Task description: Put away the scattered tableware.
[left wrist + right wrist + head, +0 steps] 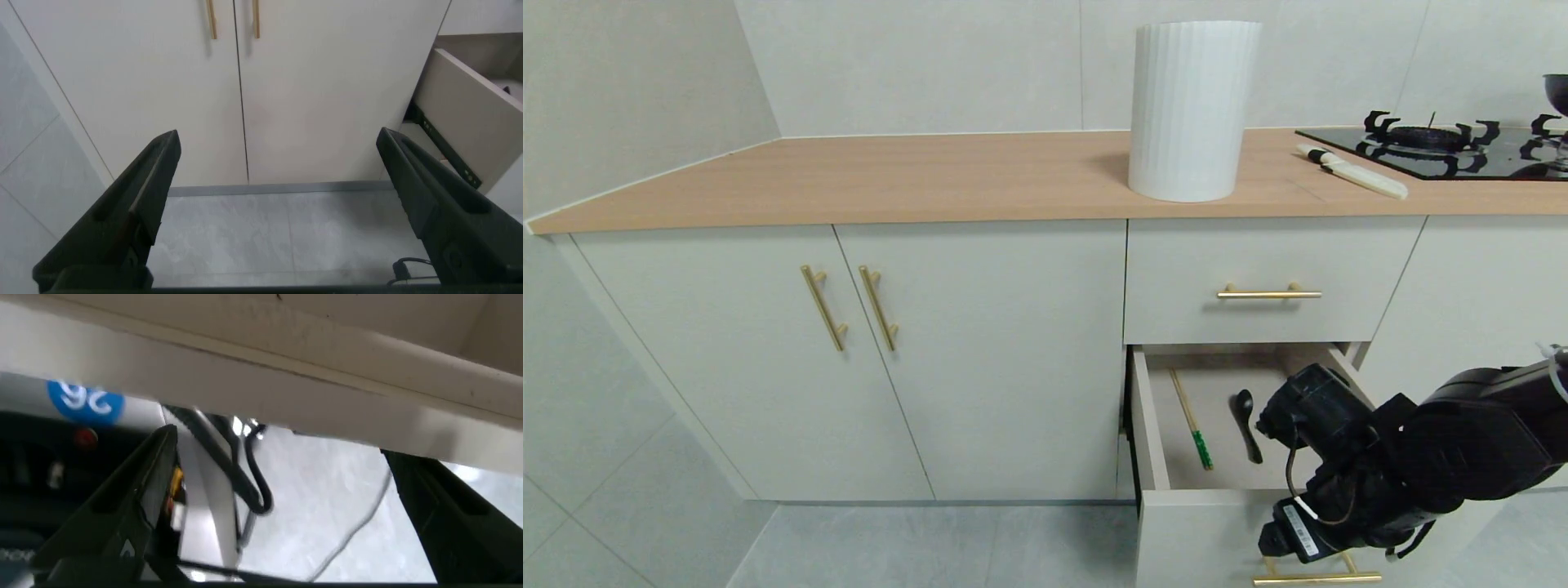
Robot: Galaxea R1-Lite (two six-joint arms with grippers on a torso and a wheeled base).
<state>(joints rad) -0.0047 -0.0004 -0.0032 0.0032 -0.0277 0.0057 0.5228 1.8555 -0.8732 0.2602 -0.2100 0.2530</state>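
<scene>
The lower drawer (1152, 433) stands pulled out. A pair of wooden chopsticks with green ends (1192, 429) and a black spoon (1246, 425) lie inside it. A white-handled knife (1352, 171) lies on the wooden counter (890, 175) beside the hob. My right gripper (282, 445) hangs open at the drawer's front panel (327, 371), just above its gold handle (1315, 578), with nothing between its fingers. My left gripper (278, 139) is open and empty, low down, facing the cabinet doors (245, 90) and the floor.
A tall white ribbed container (1191, 110) stands on the counter above the drawers. The black gas hob (1437, 147) is at the far right. The upper drawer (1266, 282) is closed. The open drawer's side (474, 131) juts out near my left gripper.
</scene>
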